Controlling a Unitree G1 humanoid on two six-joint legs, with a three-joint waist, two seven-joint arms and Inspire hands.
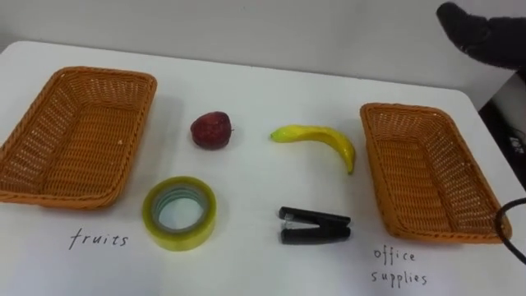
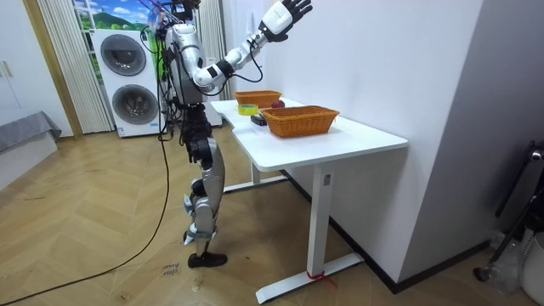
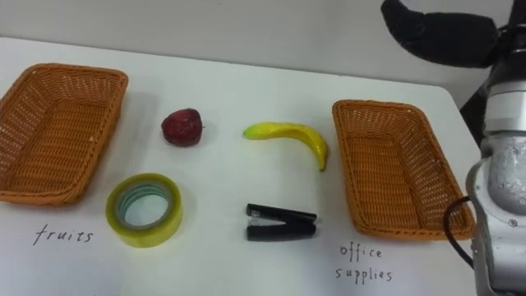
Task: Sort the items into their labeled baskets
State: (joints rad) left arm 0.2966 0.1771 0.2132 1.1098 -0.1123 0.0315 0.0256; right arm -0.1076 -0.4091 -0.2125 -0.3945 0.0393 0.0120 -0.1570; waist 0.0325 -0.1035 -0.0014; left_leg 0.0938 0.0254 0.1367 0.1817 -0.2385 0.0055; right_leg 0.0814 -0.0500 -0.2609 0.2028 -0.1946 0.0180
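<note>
On the white table lie a red apple, a yellow banana, a roll of yellowish tape and a black stapler, all between two wicker baskets. The left basket has the fruit label handwritten before it. The right basket has the office-supplies label. Both baskets hold nothing. My right hand is raised high over the table's far right corner with its fingers spread open, seen lifted in the room view. It touches nothing.
The table stands against a white wall. I stand at its long side on the room view's left, on a wooden floor. Two stacked washing machines are behind me.
</note>
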